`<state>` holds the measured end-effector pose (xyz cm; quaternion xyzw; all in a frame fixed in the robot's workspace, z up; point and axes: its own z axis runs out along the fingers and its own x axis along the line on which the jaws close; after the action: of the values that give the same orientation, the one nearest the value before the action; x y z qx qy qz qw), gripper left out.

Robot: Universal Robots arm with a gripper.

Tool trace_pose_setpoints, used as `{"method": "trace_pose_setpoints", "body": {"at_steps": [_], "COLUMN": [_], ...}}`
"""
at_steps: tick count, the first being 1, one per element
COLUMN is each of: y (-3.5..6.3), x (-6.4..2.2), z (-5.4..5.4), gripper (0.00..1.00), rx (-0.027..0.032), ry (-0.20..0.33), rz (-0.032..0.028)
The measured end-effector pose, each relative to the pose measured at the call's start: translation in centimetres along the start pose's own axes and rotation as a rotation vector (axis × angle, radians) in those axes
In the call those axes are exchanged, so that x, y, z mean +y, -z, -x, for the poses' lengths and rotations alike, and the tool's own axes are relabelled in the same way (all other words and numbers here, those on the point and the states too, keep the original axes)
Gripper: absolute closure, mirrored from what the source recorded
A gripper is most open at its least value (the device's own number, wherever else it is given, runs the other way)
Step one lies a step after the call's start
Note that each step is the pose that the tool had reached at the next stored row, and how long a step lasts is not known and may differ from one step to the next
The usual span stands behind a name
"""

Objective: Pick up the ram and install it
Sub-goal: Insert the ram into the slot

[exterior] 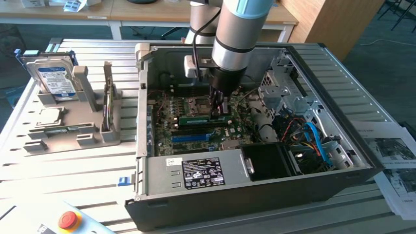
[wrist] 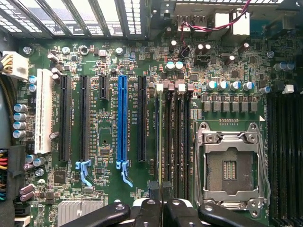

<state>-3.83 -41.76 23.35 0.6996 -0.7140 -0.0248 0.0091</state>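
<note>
Picked up already: long, thin green circuit-board ram (exterior: 195, 118) pinched in black hand (exterior: 218, 109), centre of exterior frame, down at black memory slots (wrist: 176, 142) beside silver processor socket (wrist: 230, 163). Full seating not confirmable.

Bright, even light on the table (exterior: 71, 165); inside the case (exterior: 260, 195) it's dimmer, w/ my arm (exterior: 234, 29) shading the middle. Wrist cam: vent slats (wrist: 94, 14) blow out white, board (wrist: 113, 61) evenly lit, my claw (wrist: 161, 189) near-black.

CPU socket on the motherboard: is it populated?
No. The CPU socket is empty, with its bare contact field showing inside the metal frame.
</note>
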Motion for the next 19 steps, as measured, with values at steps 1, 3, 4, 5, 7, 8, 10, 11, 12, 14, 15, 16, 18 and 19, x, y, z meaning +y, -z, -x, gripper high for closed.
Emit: {"method": "trace_pose_setpoints", "body": {"at_steps": [1, 3, 4, 5, 7, 8, 10, 11, 12, 14, 15, 16, 18, 19], "y": [-0.01, -0.01, -0.01, -0.01, -0.01, -0.01, -0.04, -0.08, -0.1, -0.11, -0.13, -0.16, -0.22, -0.26], "x": [-0.01, -0.04, -0.04, -0.05, -0.05, -0.05, -0.05, -0.05, -0.06, -0.06, -0.06, -0.06, -0.06, -0.06], "z": [0.0, 0.0, 0.0, 0.0, 0.0, 0.0, 0.0, 0.0, 0.0, 0.0, 0.0, 0.0, 0.0, -0.01], "gripper": [0.88, 0.88, 0.88, 0.88, 0.88, 0.88, 0.88, 0.88, 0.88, 0.88, 0.88, 0.88, 0.88, 0.88], "rx": [-0.0001, -0.0002, -0.0002, -0.0001, -0.0002, -0.0001, 0.0, 0.0, -0.0001, -0.0001, -0.0001, -0.0004, -0.0001, 0.0], "ry": [0.0, 0.0, 0.0, 0.0, 0.0, 0.0, 0.0, 0.0, 0.0, 0.0, 0.0, 0.0, 0.0, 0.0], "rz": [0.0, -0.0001, -0.0001, 0.0, -0.0001, -0.0001, 0.0, 0.0, -0.0001, 0.0, 0.0, -0.0001, 0.0, 0.0001]}}
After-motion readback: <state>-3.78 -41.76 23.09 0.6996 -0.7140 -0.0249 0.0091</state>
